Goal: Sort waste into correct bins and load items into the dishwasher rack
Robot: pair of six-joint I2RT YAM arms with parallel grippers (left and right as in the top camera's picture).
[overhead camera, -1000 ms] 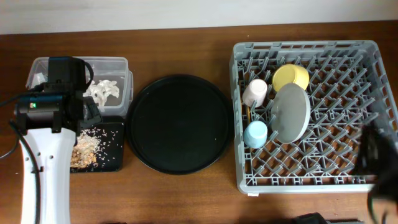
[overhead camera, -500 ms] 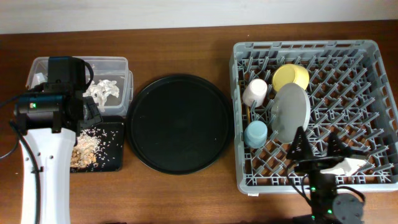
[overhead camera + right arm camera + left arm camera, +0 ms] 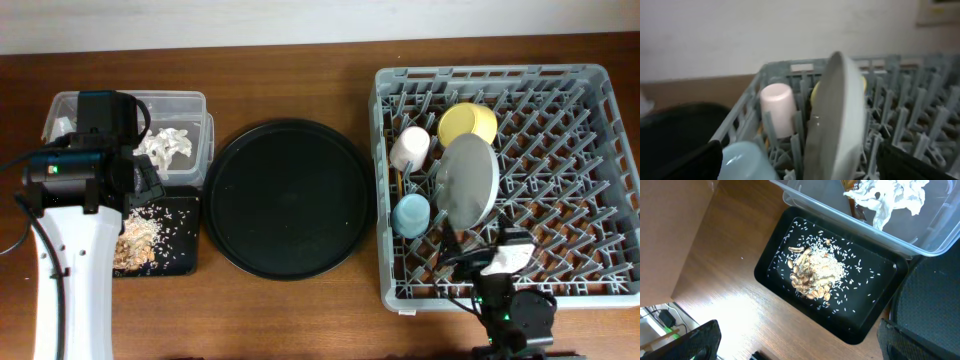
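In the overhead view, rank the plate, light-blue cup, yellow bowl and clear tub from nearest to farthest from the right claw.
From the right claw:
1. plate, just ahead, standing in the rack.
2. light-blue cup, ahead and toward the rack's left edge.
3. yellow bowl, beyond the plate, near the rack's back.
4. clear tub, far off on the left.

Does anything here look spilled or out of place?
Nothing really stands out. The beige crumbly food scraps are scattered, but all inside the shallow black rectangular tray. The crumpled white tissue sits in the clear rectangular plastic tub.
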